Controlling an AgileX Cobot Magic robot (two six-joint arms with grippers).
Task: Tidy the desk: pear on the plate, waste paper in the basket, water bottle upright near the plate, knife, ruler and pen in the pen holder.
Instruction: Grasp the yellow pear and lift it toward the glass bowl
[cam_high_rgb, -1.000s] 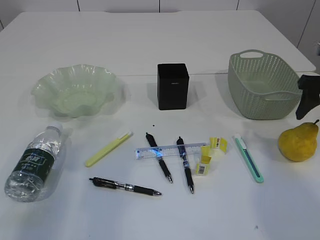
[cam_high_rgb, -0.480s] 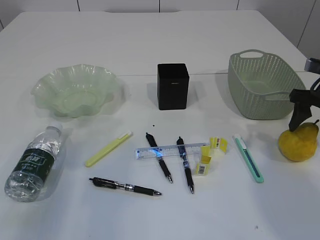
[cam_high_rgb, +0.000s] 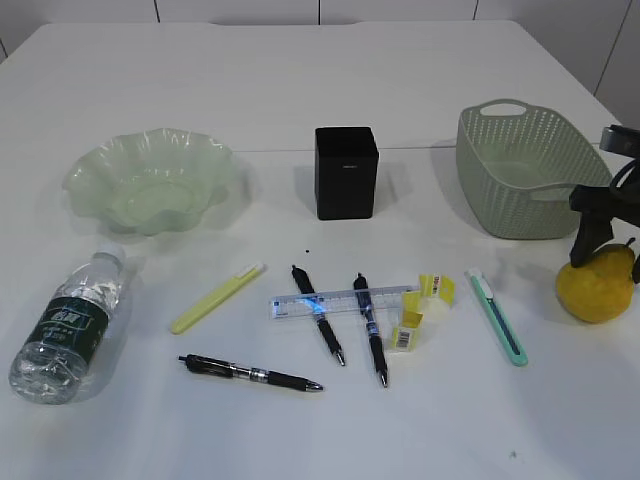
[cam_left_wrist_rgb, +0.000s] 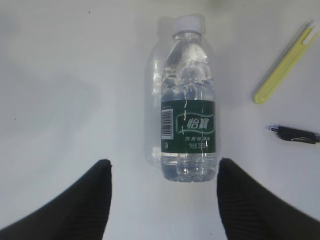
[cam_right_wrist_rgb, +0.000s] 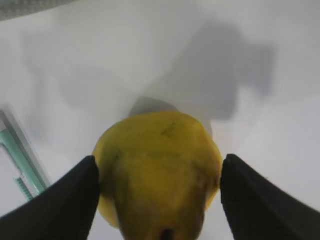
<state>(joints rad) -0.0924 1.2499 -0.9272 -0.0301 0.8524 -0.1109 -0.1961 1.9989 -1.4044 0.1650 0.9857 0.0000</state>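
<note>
Nothing tidied yet. Pear (cam_right_wrist_rgb: 159, 170), right edge of frame on counter (cam_high_rgb: 300, 90), being straddled by spread right pincer (cam_right_wrist_rgb: 159, 200), no grip. Left pincer (cam_left_wrist_rgb: 162, 200) spread over lying water bottle (cam_left_wrist_rgb: 187, 105), lower left. Plate (cam_high_rgb: 150, 180) and basket (cam_high_rgb: 520, 175) sitting empty.

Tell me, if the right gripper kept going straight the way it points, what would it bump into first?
Most likely the pear: the right gripper is open, with a finger on either side of it. Whether they already touch it is unclear.
</note>
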